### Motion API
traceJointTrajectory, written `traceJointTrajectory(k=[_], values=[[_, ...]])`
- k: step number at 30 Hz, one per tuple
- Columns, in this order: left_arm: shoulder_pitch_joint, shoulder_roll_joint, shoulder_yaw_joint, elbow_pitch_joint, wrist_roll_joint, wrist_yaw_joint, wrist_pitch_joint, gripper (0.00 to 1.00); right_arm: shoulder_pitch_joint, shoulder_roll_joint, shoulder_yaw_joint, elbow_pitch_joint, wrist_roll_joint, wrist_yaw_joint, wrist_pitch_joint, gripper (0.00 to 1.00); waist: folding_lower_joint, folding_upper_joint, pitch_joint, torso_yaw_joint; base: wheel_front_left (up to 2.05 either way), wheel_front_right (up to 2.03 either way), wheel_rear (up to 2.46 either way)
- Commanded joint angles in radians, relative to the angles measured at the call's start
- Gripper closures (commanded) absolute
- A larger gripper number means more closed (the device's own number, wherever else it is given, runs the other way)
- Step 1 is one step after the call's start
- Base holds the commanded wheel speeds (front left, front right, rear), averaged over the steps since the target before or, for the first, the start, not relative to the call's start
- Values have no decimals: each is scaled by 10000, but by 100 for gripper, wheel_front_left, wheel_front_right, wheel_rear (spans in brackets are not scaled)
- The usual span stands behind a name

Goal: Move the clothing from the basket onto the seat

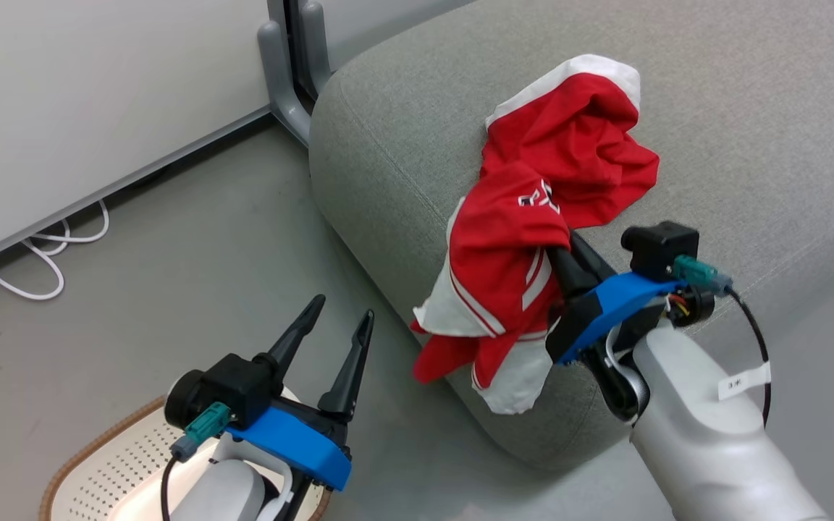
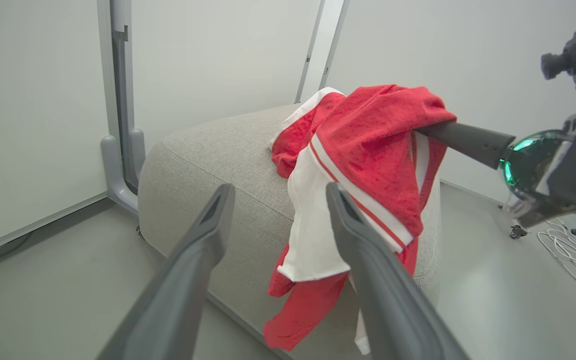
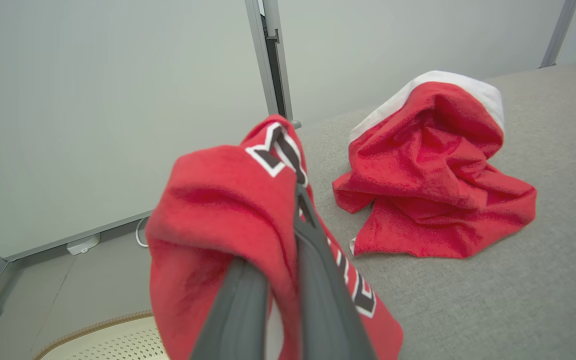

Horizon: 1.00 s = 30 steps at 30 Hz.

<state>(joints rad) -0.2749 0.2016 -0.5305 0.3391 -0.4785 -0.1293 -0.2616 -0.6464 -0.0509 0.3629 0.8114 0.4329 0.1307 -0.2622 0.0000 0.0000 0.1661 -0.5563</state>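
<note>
Patched garment, centre: red, with white panels edged by thin red stripes; patch black, outlined white.
Plain garment, 1 o'clock of it: red, one broad white band along the 12 o'clock edge.
Seat: uniform light grey weave, faint fleck.
Basket, 7 o'clock: cream-white, regular dot perforation; rim brown, woven look.
Left gripper and right gripper: dark grey-black fingers, blue mounts, teal connectors.
Forearm, 5 o'clock: pale grey; tag white.
Floor: plain mid grey.
Wall, 10 o'clock: off-white.
Cord, 9 o'clock: white.
</note>
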Motion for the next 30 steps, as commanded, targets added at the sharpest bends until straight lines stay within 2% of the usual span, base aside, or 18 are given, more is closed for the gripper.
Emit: traceJointTrajectory(k=[1,3,7,15,16,21,24,30], values=[[-234,158,203,-147,142,-23,-49,0,-576,10,-52,14,153,1,-36,100,0,0,352,-16,0,0,0],[-256,274,339,-293,270,-24,-50,0,-1189,3,-217,141,161,1,-29,100,0,0,619,-24,0,0,0],[-704,417,135,-544,510,-24,-50,0,-2517,-639,-1254,378,58,1,-21,100,0,0,1419,514,0,0,0],[-1945,874,-370,-1038,703,-24,-49,0,-4795,-2475,-3308,414,-291,1,291,100,0,0,3206,1444,0,0,0],[-1945,874,-370,-1038,703,-24,-49,0,-4795,-2475,-3308,414,-291,1,291,100,0,0,3206,1444,0,0,0],[-2871,1106,-685,-1349,841,-24,-49,0,-5287,-3422,-4540,496,-675,1,251,100,0,0,4430,2068,0,0,0],[-3337,1206,-809,-1585,934,-24,-50,0,-5308,-3762,-5280,659,-912,1,187,100,0,0,5067,2358,0,0,0],[-3928,1301,-1004,-1931,1090,-24,-49,0,-4995,-3889,-6521,1155,-1442,1,32,100,0,0,5988,2824,0,0,0]])
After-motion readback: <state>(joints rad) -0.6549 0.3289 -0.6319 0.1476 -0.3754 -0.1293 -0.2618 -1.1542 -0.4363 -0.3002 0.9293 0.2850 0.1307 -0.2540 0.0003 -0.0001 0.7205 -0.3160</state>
